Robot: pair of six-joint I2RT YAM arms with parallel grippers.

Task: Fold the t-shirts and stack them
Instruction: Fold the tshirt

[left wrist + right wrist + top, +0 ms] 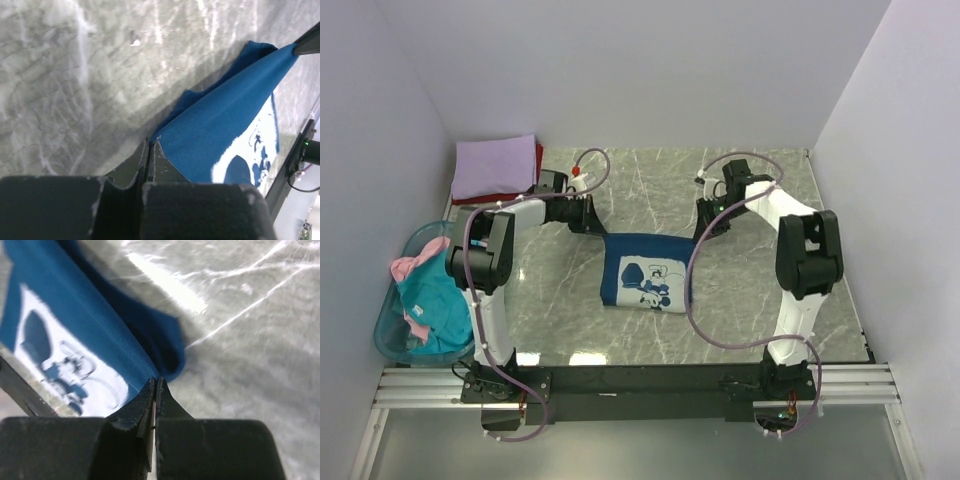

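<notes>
Both the left hand (591,222) and the right hand (706,228) pinch far corners of the dark blue t-shirt (645,272) spread centrally on the surface (650,190), so moving them level and together toward the near hem should fold it squarely.

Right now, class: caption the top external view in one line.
The left gripper and right gripper pinch the dark blue t-shirt by its far corners.

The top view looked down from high at the near edge over the whole surface (750,300); both wrist views sat close above it, sharing the dark blue t-shirt (220,125).
</notes>
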